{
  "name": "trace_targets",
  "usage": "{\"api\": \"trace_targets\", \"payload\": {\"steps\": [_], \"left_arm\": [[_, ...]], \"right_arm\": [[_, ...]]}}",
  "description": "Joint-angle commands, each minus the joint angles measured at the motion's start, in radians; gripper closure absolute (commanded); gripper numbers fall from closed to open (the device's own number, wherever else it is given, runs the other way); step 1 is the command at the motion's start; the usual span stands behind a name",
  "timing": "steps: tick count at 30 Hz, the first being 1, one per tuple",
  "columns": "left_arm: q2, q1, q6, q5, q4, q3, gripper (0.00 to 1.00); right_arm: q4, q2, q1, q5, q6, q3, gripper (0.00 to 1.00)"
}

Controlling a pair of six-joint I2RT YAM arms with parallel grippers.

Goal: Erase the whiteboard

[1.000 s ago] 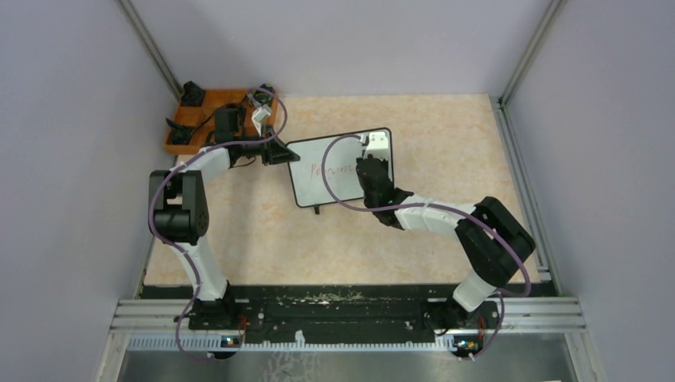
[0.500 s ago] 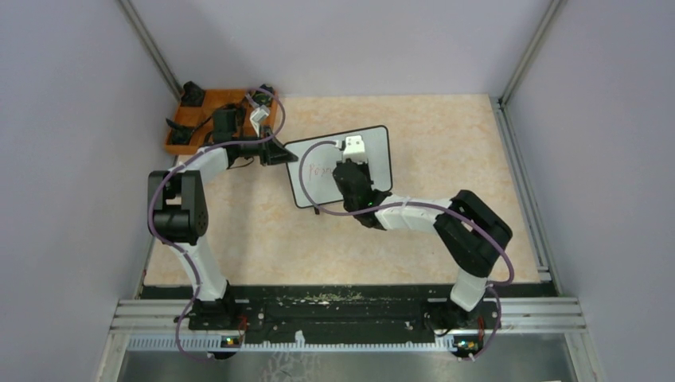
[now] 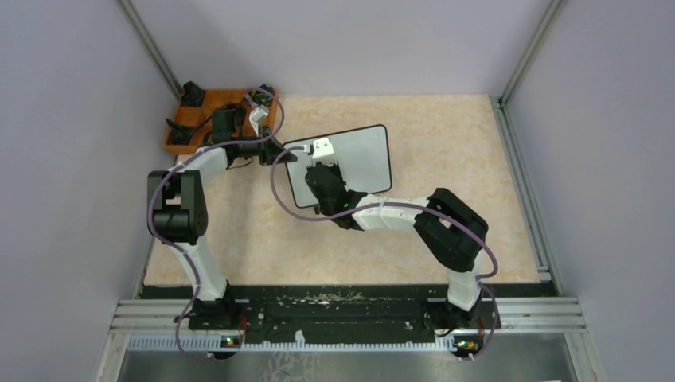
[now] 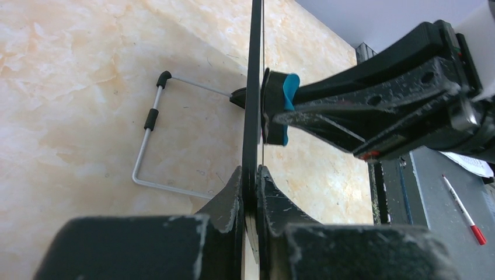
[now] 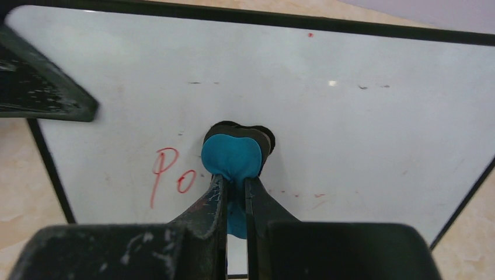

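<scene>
the right claw (image 5: 234,185) squeezes the blue eraser (image 5: 232,153) on the whiteboard (image 5: 362,134). red letters (image 5: 169,175) sit at its nine o'clock. left claw (image 4: 251,178) pinches the board's edge.

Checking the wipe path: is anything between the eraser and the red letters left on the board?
Nothing visible. The right gripper presses the blue eraser on the whiteboard; the red letters lie just beside it. The left gripper clamps the board's edge, clear of them.

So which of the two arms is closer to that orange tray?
Left. The left end effector clamps the whiteboard's left edge, close by the orange tray; the right end effector presses a blue eraser on the board's face, farther away.
</scene>
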Motion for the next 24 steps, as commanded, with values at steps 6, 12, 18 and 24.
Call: {"api": "trace_targets", "payload": {"steps": [6, 12, 18, 24], "left_arm": [[0.017, -0.034, 0.144, -0.062, -0.028, -0.037, 1.0], [0.015, -0.034, 0.14, -0.06, -0.03, -0.034, 1.0], [0.02, -0.035, 0.139, -0.06, -0.032, -0.031, 1.0], [0.018, -0.034, 0.143, -0.064, -0.034, -0.029, 1.0]], "right_arm": [[0.033, 0.102, 0.036, -0.196, 0.013, 0.121, 1.0], [0.027, 0.096, 0.036, -0.094, 0.003, 0.077, 1.0], [0.034, 0.048, -0.012, -0.014, 0.01, -0.026, 1.0], [0.045, -0.034, -0.094, 0.0, 0.021, -0.14, 1.0]]}}
